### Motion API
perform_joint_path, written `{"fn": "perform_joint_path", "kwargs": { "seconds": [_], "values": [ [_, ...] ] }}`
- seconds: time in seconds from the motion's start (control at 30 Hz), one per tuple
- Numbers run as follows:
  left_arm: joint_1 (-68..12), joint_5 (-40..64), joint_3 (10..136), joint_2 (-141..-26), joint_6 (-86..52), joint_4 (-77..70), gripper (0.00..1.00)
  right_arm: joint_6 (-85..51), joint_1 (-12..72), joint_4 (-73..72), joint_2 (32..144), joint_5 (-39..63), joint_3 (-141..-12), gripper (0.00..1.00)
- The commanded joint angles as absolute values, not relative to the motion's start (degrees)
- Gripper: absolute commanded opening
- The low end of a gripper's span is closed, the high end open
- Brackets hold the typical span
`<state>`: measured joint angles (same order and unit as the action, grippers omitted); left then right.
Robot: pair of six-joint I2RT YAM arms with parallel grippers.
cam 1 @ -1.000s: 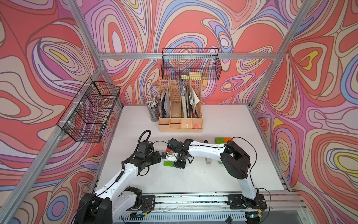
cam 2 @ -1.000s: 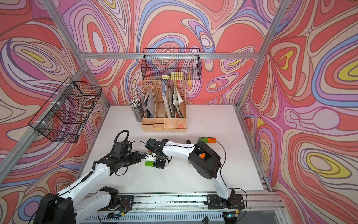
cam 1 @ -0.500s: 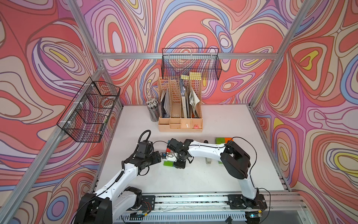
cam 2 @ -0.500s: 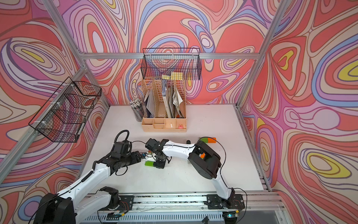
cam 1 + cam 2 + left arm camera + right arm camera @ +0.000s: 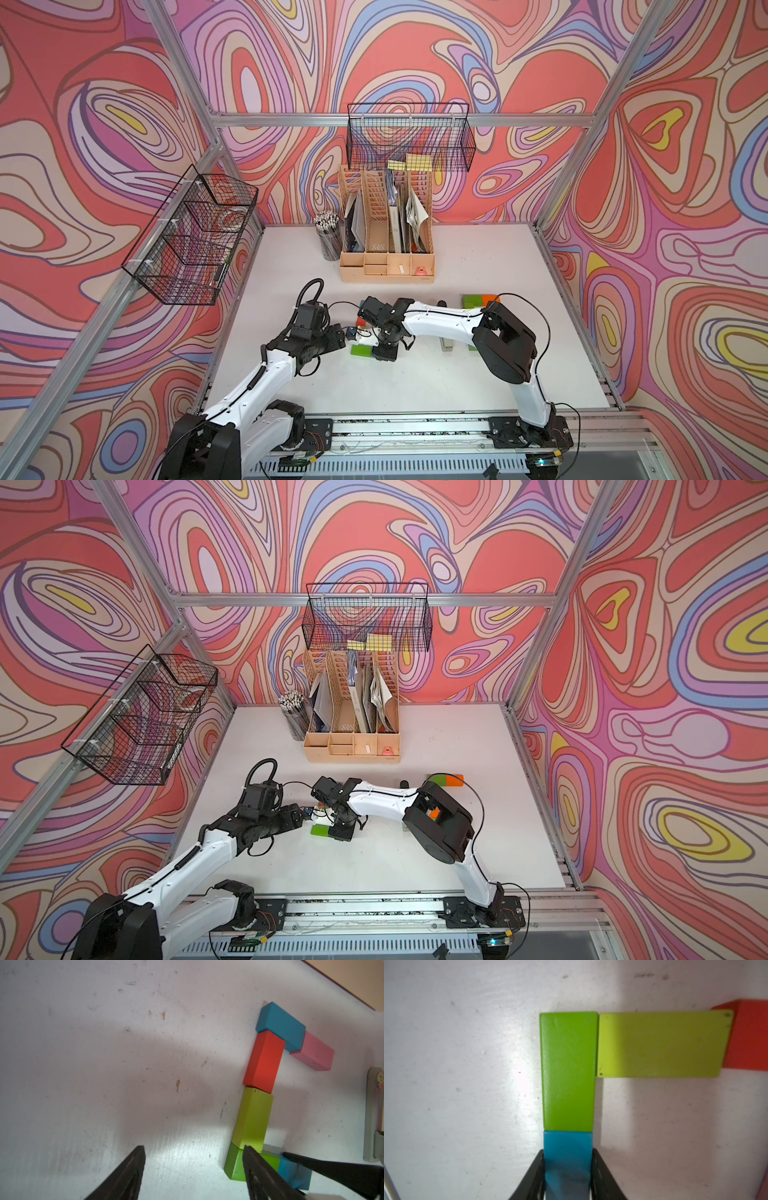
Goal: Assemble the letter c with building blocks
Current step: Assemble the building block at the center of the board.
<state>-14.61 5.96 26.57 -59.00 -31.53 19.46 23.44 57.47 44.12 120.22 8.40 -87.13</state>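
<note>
Holding the blue block (image 5: 568,1141) tight between its jaws, the right gripper (image 5: 568,1151) has it end to end with the green block (image 5: 569,1070), making the last short arm of the letter c (image 5: 259,1076), which lies flat on the white table (image 5: 104,1064) between the two arms. If it lets go crooked, I think the blue block could twist and leave a gap, or push the green block and the lime block (image 5: 660,1043) out of line. The left gripper (image 5: 193,1147) hangs wide open and empty, one finger a little to the left of the green block, so a small dip towards it could knock that corner.
</note>
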Motion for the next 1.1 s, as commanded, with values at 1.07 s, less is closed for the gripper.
{"fn": "perform_joint_path", "kwargs": {
  "seconds": [1.07],
  "values": [
    [-14.2,1.6,27.1,-56.4,-28.8,13.4,0.78,7.6,43.7,11.7,91.3,17.1,-63.9,0.7]
  ]
}}
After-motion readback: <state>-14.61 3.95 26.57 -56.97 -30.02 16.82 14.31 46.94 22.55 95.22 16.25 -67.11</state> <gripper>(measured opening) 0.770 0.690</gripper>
